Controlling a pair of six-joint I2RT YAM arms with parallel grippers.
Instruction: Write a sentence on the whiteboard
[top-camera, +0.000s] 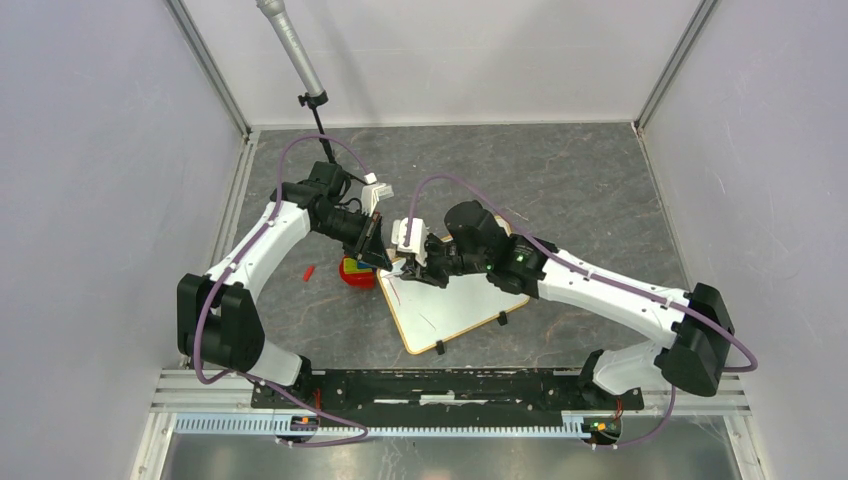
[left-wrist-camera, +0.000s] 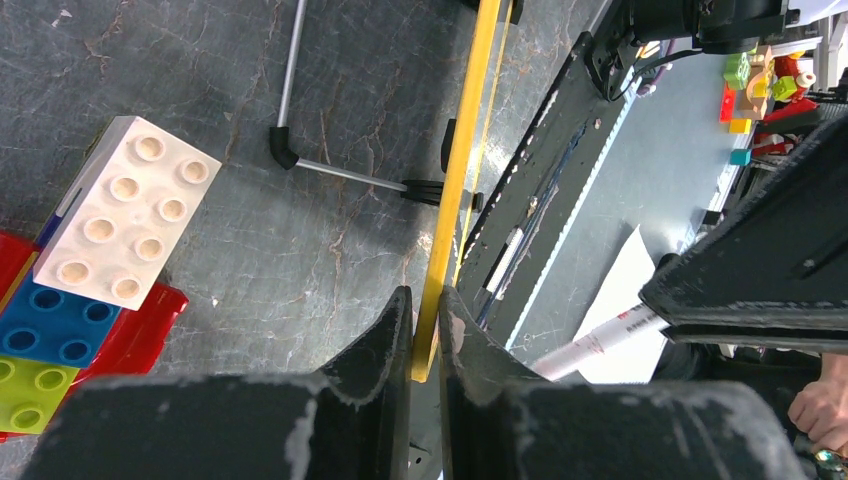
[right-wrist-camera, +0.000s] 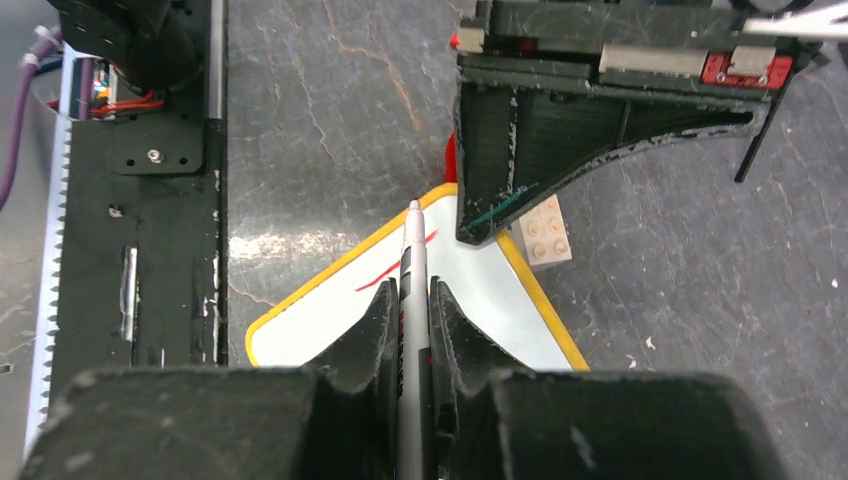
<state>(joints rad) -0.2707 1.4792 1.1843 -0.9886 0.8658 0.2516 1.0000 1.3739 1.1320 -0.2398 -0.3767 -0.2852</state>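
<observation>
The whiteboard (top-camera: 455, 305) lies askew mid-counter, just past the arms' rail, and both arms meet at its far left corner. The right gripper (right-wrist-camera: 412, 292) holds a marker (right-wrist-camera: 413, 240) tight in its jaws, the tip seemingly on the white surface beside a short red stroke. That and another thin red stroke are all I see of the sentence (right-wrist-camera: 375, 284), and the overhead view barely shows them. Only the left wrist view reveals the left gripper (left-wrist-camera: 425, 325) pinching the board's yellow frame edge-on. Toy bricks (left-wrist-camera: 125, 215) sit just beyond.
</observation>
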